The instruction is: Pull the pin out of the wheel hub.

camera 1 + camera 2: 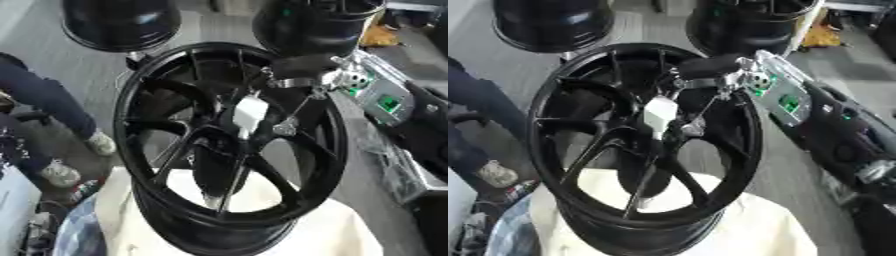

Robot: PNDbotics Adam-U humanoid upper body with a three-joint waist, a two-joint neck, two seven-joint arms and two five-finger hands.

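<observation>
**Reaching through the spokes for the hub pin**

Grey workshop floor lies behind my work. At frame centre the black wheel hub (229,137) lies flat on a cream cloth (350,230), its face up. I can't make out the pin itself. My right hand (662,116) comes from upper right, a pale part at the hub; its fingers' state I cannot tell.

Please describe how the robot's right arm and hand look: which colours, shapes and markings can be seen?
The right arm is mostly black, with a silver section carrying green patches. Near the wrist sits a perforated silver joint and a silver band. The right hand has thin silver metal parts. No cables or text can be made out.
</observation>
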